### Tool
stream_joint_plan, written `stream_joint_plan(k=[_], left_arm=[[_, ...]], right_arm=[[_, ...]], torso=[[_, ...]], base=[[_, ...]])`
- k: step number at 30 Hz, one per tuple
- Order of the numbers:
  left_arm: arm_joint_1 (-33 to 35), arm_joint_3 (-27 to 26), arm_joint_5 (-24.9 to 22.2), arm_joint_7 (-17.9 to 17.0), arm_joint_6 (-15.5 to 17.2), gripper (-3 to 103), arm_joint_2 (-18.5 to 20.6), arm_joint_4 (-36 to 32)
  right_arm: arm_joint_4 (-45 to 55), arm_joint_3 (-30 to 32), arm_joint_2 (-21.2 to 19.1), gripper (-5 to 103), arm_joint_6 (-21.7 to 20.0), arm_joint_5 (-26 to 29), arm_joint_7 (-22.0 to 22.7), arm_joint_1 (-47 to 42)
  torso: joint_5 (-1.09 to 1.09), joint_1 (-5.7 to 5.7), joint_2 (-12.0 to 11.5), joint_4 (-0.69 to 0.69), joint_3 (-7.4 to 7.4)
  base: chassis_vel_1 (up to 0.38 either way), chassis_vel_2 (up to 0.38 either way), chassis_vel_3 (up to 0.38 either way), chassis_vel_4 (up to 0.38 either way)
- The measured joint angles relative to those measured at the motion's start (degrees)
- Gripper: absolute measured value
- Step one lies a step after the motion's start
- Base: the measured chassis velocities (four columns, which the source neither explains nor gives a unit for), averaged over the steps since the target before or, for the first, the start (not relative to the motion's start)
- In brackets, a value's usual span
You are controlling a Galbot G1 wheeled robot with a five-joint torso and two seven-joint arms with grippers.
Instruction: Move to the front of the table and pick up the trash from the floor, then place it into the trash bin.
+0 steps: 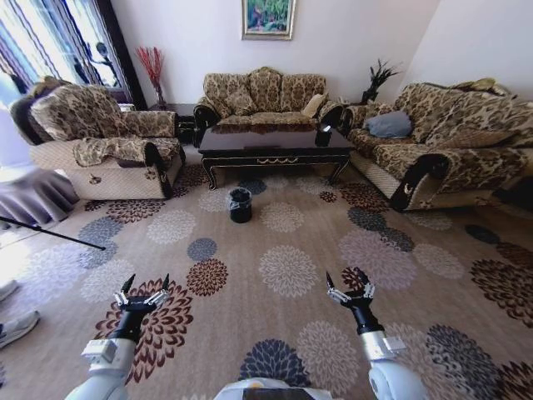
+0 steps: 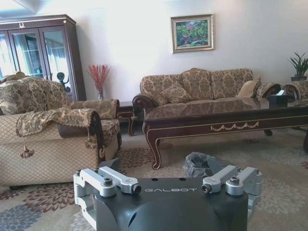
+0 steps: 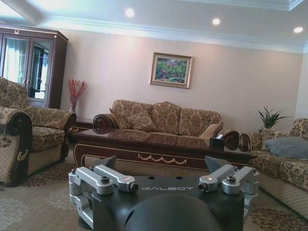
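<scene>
Left gripper and right gripper both hang spread wide over the carpet, holding nothing. One bin stands on the floor just before the one table, well ahead. The left wrist view shows the bin's bag rim.

The long low dark wooden coffee table stands before the patterned three-seat sofa; the small round black bin with a plastic liner sits on the flowered carpet just before the table; patterned armchair left, second patterned sofa right; both grippers hang over near carpet.
</scene>
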Motion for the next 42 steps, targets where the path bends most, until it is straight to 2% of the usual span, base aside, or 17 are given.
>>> stream_joint_plan(k=[42], left_arm=[[0.0, 0.0, 0.0, 0.0, 0.0, 100, 0.0, 0.0]], right_arm=[[0.0, 0.0, 0.0, 100, 0.0, 0.0, 0.0, 0.0]], torso=[[0.00, 5.11, 11.6, 0.00, 6.51]], base=[[0.000, 0.000, 0.000, 0.000]])
